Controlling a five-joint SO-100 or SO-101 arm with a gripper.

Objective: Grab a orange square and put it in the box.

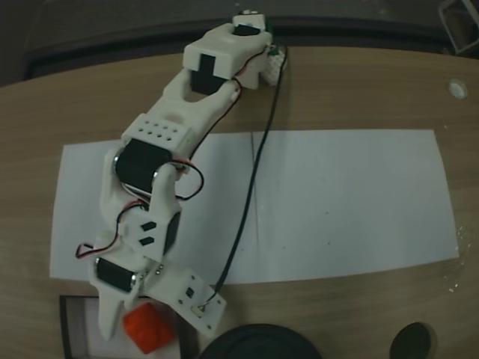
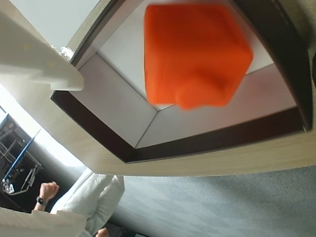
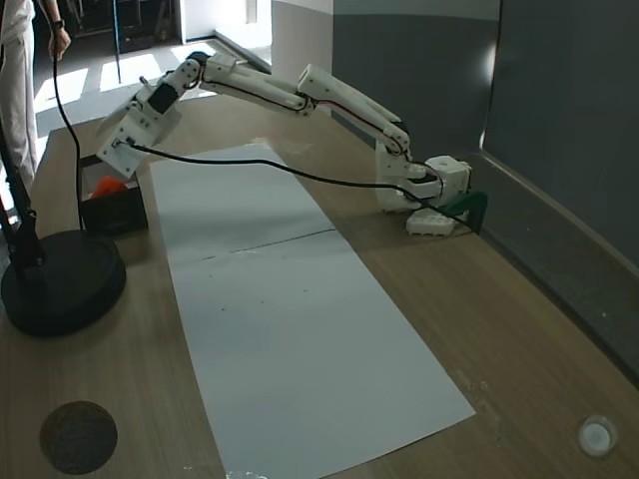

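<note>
The orange square (image 1: 150, 327) lies inside the box (image 1: 66, 329) at the table's near left corner in a fixed view. The wrist view shows the orange square (image 2: 195, 52) large and close over the whitish floor, inside the black rim of the box (image 2: 197, 143). My gripper (image 1: 129, 320) hovers over the box, open, with one white finger (image 2: 39, 64) well apart from the block. In another fixed view the gripper (image 3: 120, 150) hangs just above the orange square (image 3: 110, 186), which peeks over the wall of the box (image 3: 115, 212).
A long white paper sheet (image 1: 337, 202) covers the table's middle. A round black stand base (image 3: 60, 279) sits right beside the box. A dark disc (image 3: 78, 436) and a white cap (image 3: 596, 436) lie near the table's edge. A person (image 3: 15, 60) stands beyond the table.
</note>
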